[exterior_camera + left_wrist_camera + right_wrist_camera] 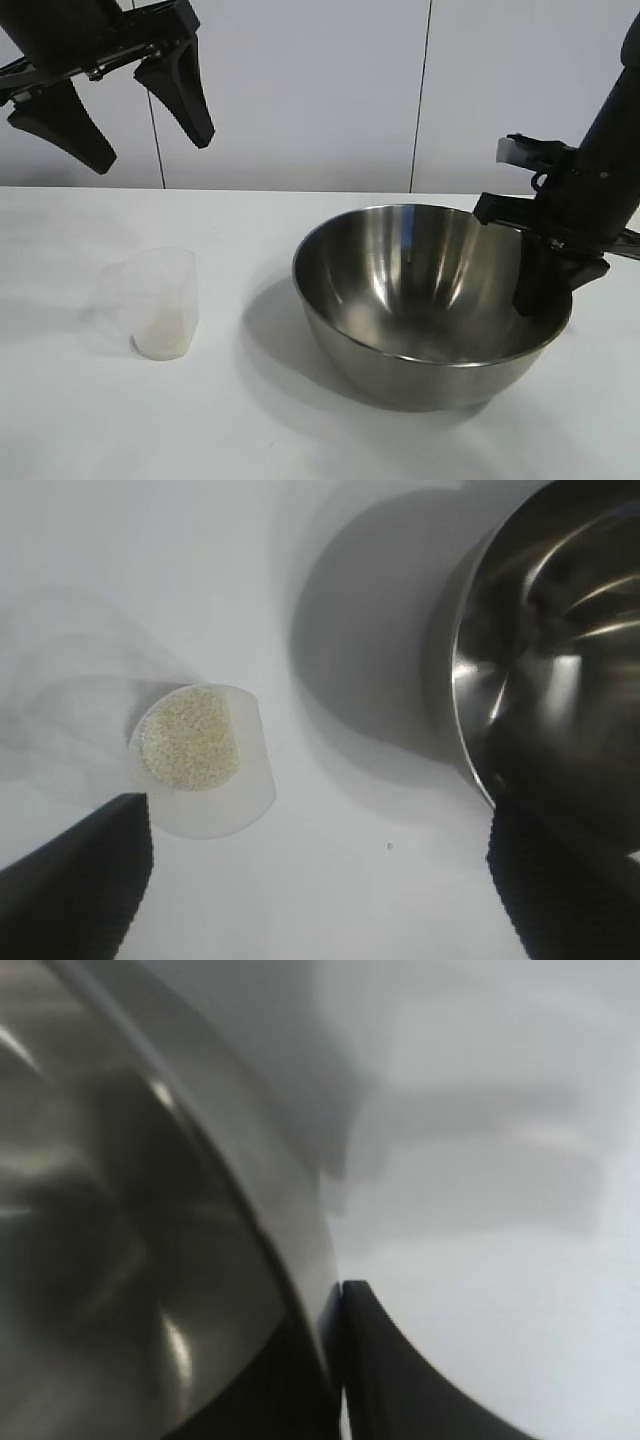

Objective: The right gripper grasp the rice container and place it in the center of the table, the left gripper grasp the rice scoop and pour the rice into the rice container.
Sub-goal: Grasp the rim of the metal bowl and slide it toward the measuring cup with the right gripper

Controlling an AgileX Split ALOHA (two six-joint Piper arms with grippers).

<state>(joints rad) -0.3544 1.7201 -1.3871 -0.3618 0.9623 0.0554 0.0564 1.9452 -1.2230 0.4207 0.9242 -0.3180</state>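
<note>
White wall panels stand behind the white tabletop (60,420), which carries two things: one rice container (432,300) toward its right edge and one rice scoop (163,303) toward its left, well apart with bare surface between them. One small heap of rice (188,737) lies in the scoop's bottom. Two grippers show. At the container's right rim the right gripper (545,285) has its fingers pinched together on the steel wall, one inside, one outside. High over the far left part of the tabletop, the left gripper (112,112) hangs with fingers spread wide, holding nothing, clear air beneath it down to the scoop.
</note>
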